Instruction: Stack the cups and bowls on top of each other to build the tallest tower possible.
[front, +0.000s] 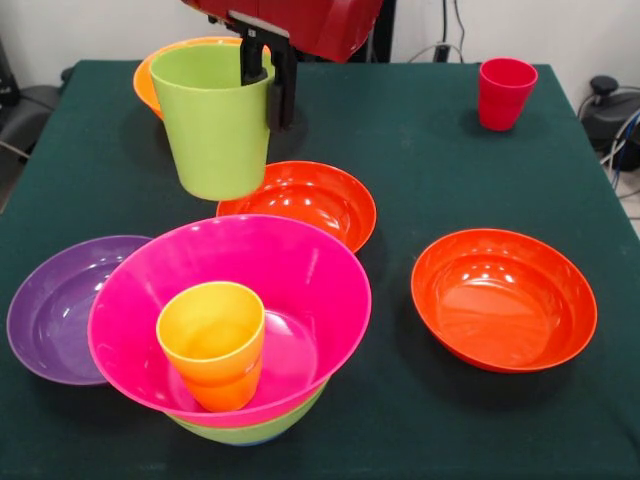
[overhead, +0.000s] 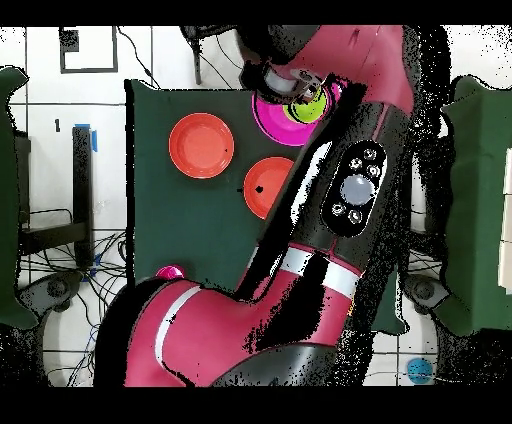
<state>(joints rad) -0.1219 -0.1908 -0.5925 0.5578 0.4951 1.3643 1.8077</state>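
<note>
While the arm hangs over the table's far side, findings stand as follows.

Gripper: gripper (front: 268, 75) closed across the rim of the green cup (front: 215, 125), one finger inside the wall and one outside; cup held clear of the table.
Position: cup above and behind the tower (front: 232, 335): magenta bowl (front: 310, 290) nested on a green bowl (front: 250, 432), yellow-orange cup (front: 212, 340) inside.
Handling: judged light, stiff, glossy plastic; likely slippery, may swing from a one-sided rim pinch.
Grasp point: rim wall, as now.
Elsewhere: red cup (front: 505, 92) far right.
</note>
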